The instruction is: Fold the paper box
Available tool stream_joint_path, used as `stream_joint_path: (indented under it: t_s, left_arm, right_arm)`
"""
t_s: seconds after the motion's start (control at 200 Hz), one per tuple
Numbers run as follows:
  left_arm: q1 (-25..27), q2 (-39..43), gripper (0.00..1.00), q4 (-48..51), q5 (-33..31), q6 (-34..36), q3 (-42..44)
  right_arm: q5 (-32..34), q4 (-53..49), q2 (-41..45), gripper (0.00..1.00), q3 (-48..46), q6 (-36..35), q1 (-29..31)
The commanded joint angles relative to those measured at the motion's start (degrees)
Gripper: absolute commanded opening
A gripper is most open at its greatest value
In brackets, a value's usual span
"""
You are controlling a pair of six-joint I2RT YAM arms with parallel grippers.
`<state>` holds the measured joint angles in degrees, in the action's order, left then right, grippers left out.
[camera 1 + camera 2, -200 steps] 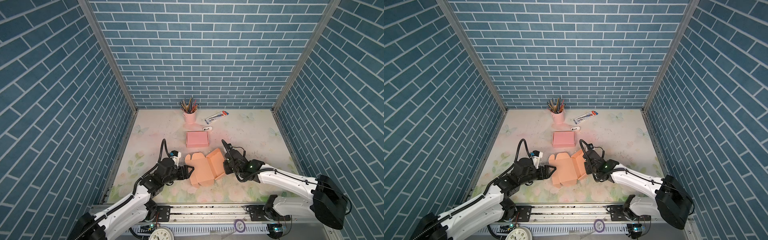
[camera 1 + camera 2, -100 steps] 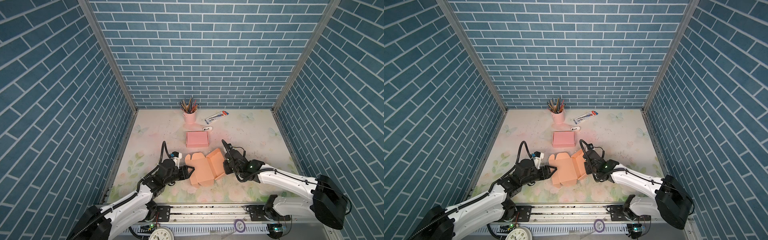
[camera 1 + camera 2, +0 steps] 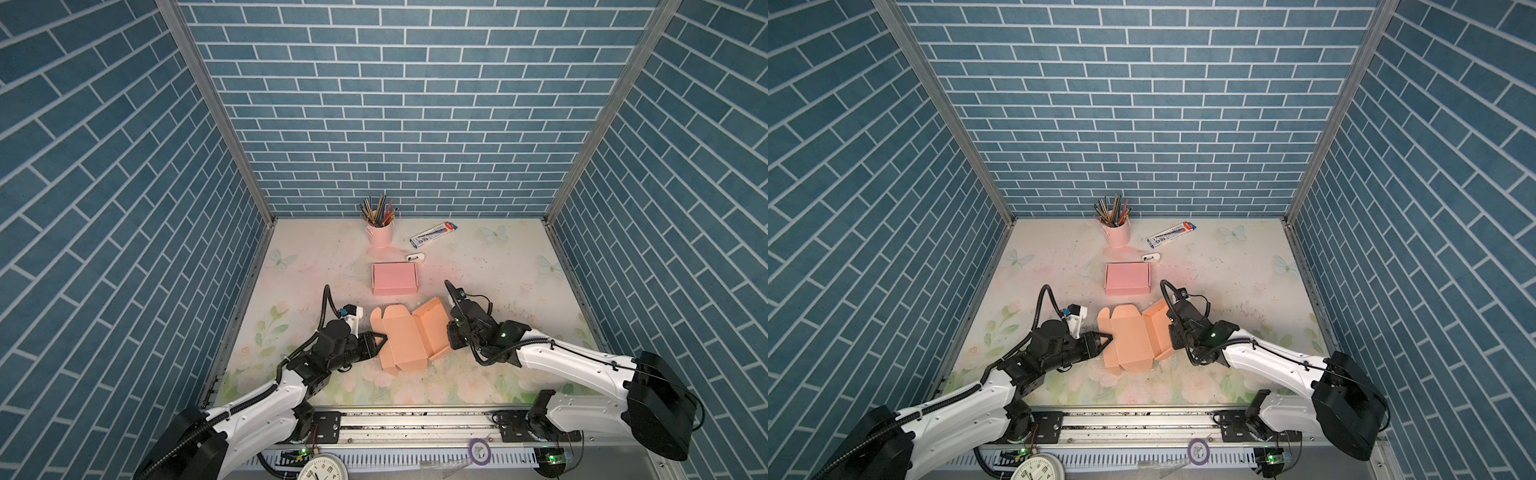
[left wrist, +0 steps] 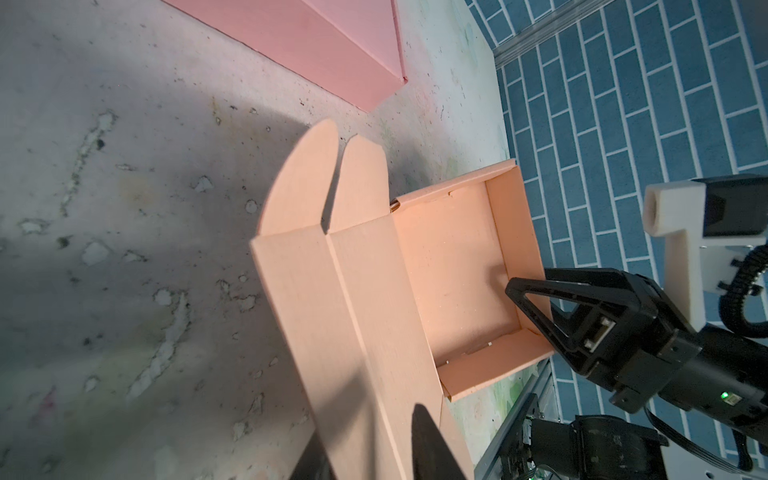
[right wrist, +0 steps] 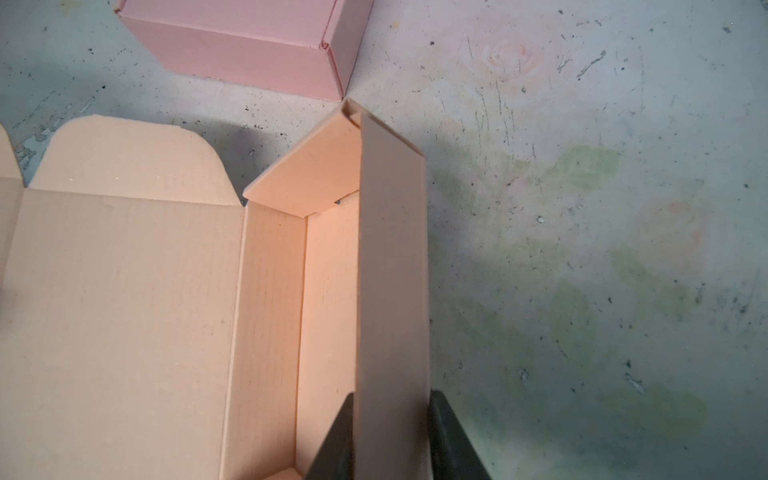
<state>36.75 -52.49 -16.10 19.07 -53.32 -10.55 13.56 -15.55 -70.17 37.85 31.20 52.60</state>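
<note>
Box (image 3: 405, 338) sits near the front middle of the table (image 3: 498, 282), between the two arms. It is half made. The tray end on the right has its walls up. The lid panel lies flat to the left, with two rounded tabs on its far side.

Left gripper (image 3: 381, 337) is at the lid's left edge, jaws narrow and still closing on the lid's outer strip. In its wrist view one finger (image 4: 428, 440) lies over the strip and the other shows beneath it. Both fingers run off the frame edge, so we see little of them.

Right gripper (image 5: 390, 436) is clamped on the tray's outer wall, with a dark finger on each face. Only stubs of them show in its wrist view. In both top views its own body hides the fingertips. The left wrist view shows one right finger (image 4: 534, 297) at that wall's rim. We cannot separate its partner from the dark body behind.

Pink box (image 3: 394, 278), closed, stands just behind and apart from the box.

Cup (image 3: 380, 235) of pencils (image 3: 377, 208) stands by the back wall, with a carton (image 3: 432, 233) beside it whose print is too small to read. We cannot identify the small white item (image 3: 416, 258) between the carton and the pink box.

Clock (image 3: 322, 471) is cut off by the bottom edge.
</note>
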Motion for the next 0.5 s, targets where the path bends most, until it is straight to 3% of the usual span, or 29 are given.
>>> stream_joint_path:
  t_s: [0.0, 0.495]
  left_arm:
    - [0.3, -0.2, 0.28, -2.0, -1.3, -0.8, 0.7]
    - [0.5, 0.4, 0.17, -4.4, -2.2, -3.0, 2.7]
  right_arm:
    - [-0.6, 0.5, 1.0, 0.30, -0.8, 1.3, -0.2]
    - [-1.7, -0.4, 2.9, 0.42, -0.8, 1.1, -0.1]
